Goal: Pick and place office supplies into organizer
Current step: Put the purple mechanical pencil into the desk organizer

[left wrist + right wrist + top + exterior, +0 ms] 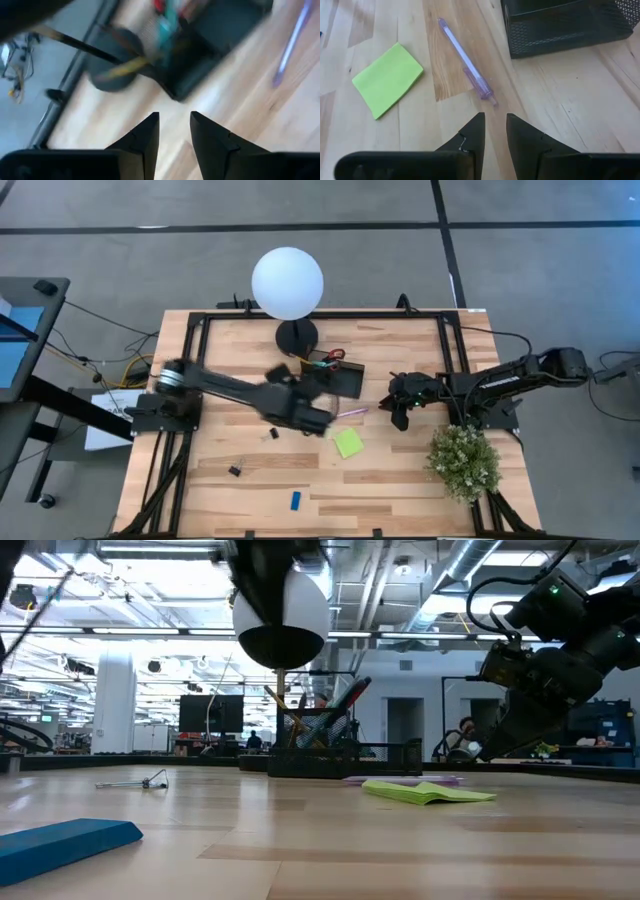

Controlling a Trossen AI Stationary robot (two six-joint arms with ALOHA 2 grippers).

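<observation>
The black mesh organizer (340, 378) stands near the table's middle with red-handled scissors (333, 355), a light-blue pen and pencils sticking up out of it. A pale violet pen (352, 412) (465, 60) and the lime-green sticky pad (348, 442) (387, 77) lie flat just near of it. Two black clips (272, 434) (234, 471) and the blue eraser (296, 500) lie farther near-left. My left gripper (174, 125) hovers, blurred, by the organizer's (220, 40) near-left side, open by a narrow gap and holding nothing. My right gripper (495, 122) waits right of the violet pen, open by a narrow gap.
A white globe lamp (287, 282) stands on a round black base (296, 335) just beyond the organizer. A green potted plant (465, 460) sits at the near right edge. Bare wood shows along the near edge around the eraser (65, 840).
</observation>
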